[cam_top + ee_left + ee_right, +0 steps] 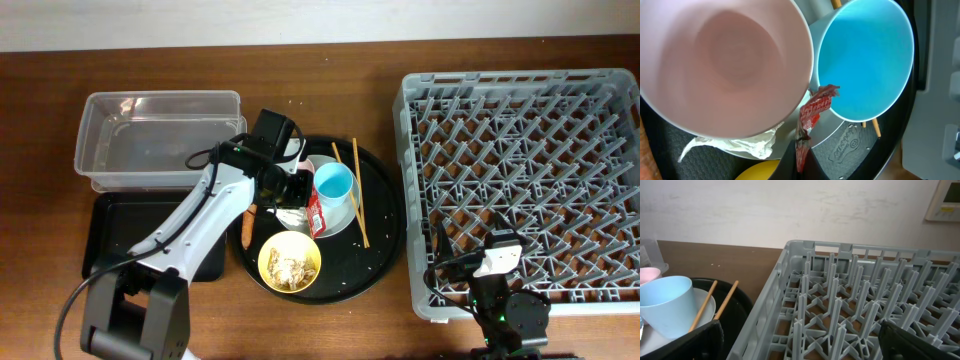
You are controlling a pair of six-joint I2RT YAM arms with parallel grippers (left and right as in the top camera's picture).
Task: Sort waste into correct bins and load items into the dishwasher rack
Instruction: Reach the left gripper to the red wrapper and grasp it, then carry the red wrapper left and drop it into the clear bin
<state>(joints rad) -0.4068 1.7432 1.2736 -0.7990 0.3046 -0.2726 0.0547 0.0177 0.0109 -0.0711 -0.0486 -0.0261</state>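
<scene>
One pinch: your left gripper [801,164] is clamped on the wrapper [815,107], pink cup [725,60] and blue cup [865,55] just beyond; your right gripper [800,345] gapes wide over the rack [850,305].

the left arm [190,225] stretches from its base at the near edge up and to the right, its white link slanting and its wrist tipped downward. the left pincer [801,159] is closed tight, nipping a red snack wrapper [812,112]. the right arm [505,305] sits folded low at the near right, with the right pincer [800,347] spread wide and empty.
</scene>
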